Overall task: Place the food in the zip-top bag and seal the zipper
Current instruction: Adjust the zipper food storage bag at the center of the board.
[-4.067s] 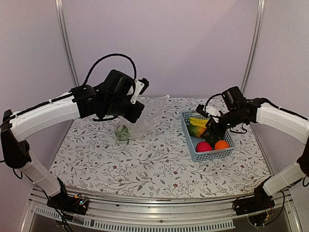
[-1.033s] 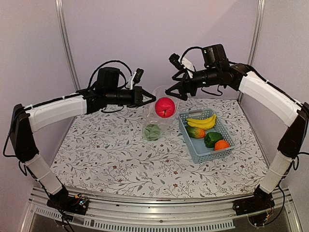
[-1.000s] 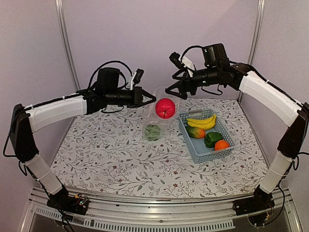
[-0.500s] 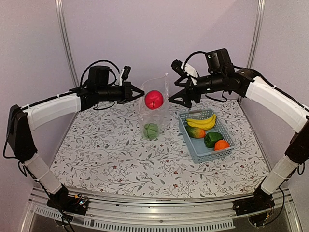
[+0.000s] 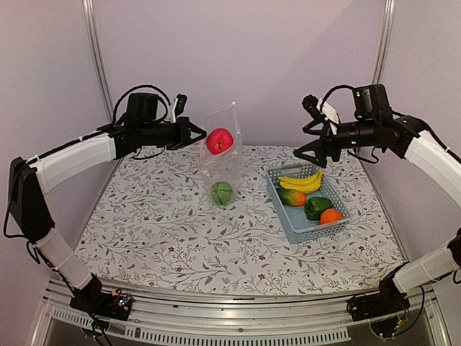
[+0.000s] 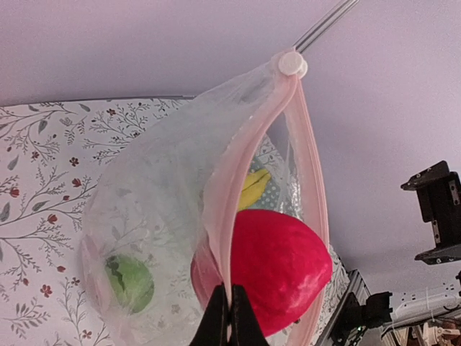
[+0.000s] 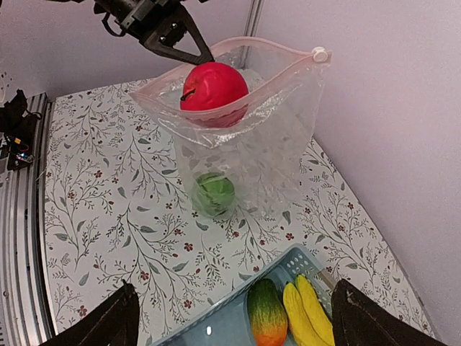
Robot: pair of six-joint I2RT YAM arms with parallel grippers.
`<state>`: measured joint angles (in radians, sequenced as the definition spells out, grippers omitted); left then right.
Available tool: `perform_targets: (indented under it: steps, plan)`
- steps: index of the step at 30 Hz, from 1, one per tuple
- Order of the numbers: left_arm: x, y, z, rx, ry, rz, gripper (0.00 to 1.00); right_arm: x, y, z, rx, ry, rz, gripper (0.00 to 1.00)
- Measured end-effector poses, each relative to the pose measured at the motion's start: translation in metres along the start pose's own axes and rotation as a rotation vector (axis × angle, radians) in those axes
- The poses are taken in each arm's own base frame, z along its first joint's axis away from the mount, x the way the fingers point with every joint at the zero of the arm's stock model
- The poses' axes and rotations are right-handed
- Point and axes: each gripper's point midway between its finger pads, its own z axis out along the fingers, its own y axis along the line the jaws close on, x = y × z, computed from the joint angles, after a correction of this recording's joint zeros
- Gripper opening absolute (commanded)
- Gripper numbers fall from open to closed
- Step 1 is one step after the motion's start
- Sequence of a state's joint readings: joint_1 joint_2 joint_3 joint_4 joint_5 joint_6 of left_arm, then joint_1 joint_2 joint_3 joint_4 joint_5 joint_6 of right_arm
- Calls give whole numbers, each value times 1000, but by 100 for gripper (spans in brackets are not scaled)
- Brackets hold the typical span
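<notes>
Top view, left claw [image 5: 195, 135]: closed on the zipper [image 5: 216, 121] at the left end of the zip-top bag [image 5: 225, 164], holding that edge up.
Top view, zip-top bag: hangs upright over the table [image 5: 158, 231], mouth on top and gaping, bottom down at the cloth.
Top view, pink-red fruit [image 5: 220, 140]: inside the bag, high up, just under its mouth.
Top view, round green ball [image 5: 222, 192]: inside the bag, at its bottom.
Top view, right claw [image 5: 306, 156]: jaws spread wide and empty, in the air well to the right of the bag.
Top view, basket [image 5: 310, 233]: on the table right of the bag, apart from it, holding the bananas [image 5: 301, 182], mango [image 5: 292, 197], green pepper [image 5: 315, 207] and orange [image 5: 331, 215].
Left wrist view, grip: dark fingertips [image 6: 218, 321] pressed together on the near pink strip of the bag's mouth.
Left wrist view, zipper: its two strips part into an open loop and meet at a white slider [image 6: 292, 63] at the bag's far end.
Left wrist view, contents: the fruit fills the bag's mouth; the ball lies lower left inside.
Right wrist view, fingers [image 7: 101, 323]: at the lower corners, far apart, nothing between them, on the basket side of the bag.
Right wrist view, bag: open mouth facing the camera, with the fruit sitting in it.
</notes>
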<state>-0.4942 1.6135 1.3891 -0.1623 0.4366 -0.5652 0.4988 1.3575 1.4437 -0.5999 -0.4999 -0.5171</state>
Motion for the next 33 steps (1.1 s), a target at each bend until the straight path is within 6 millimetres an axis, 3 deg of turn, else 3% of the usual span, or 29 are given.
perform_targets:
  steps: [5, 11, 13, 18, 23, 26, 33]
  plan:
    - [-13, -16, -7, -3, 12, -21, 0, 21, 10, -14, -9, 33, 33, 91]
    - [-56, -83, -30, 21, -62, 71, 0, 25, 18, -24, -8, 36, 33, 91]
    - [-62, -92, -34, 23, -69, 95, 0, 30, 18, -24, -7, 46, 38, 91]
    - [-58, -67, -18, -71, -3, 126, 0, 51, 24, -20, -18, 91, 67, 91]
    - [-21, -23, 2, -188, 133, 138, 0, 70, 23, -19, -9, 130, 99, 91]
    - [-8, -12, 8, -208, 172, 153, 0, 74, 19, -20, 3, 137, 113, 92]
    - [0, -20, 2, -163, 182, 175, 0, 77, 15, -19, 16, 143, 119, 94]
